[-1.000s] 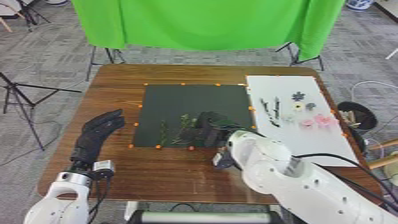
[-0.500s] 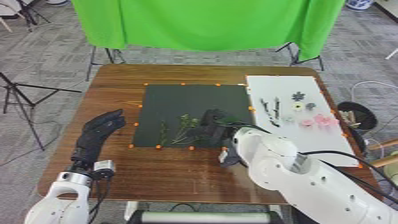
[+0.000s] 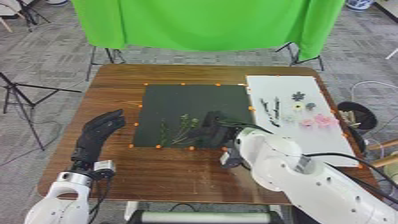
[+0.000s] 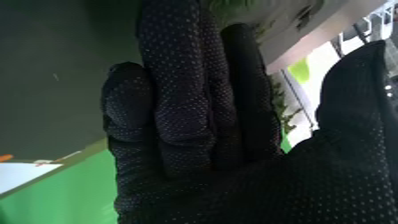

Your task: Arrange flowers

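Two black fabric-gloved hands come in over the brown wooden table (image 3: 115, 170), and the right hand (image 3: 211, 132) is the nearer to the work, low over the right part of the rectangular black mat (image 3: 182, 100). In the right wrist view its fingers are partly curled and close together, the thumb well apart from them. A dark green leafy sprig (image 3: 236, 123) lies across this hand's far side at the mat's right edge, its long axis running roughly crosswise; whether it is held, I cannot tell. Slender green stems (image 3: 185, 131) lie on the mat to the hand's left, slanting away from the robot. The next placement probably turns on lining the sprig up with them. The left hand (image 3: 97, 131), left of the mat, has its fingers extended.
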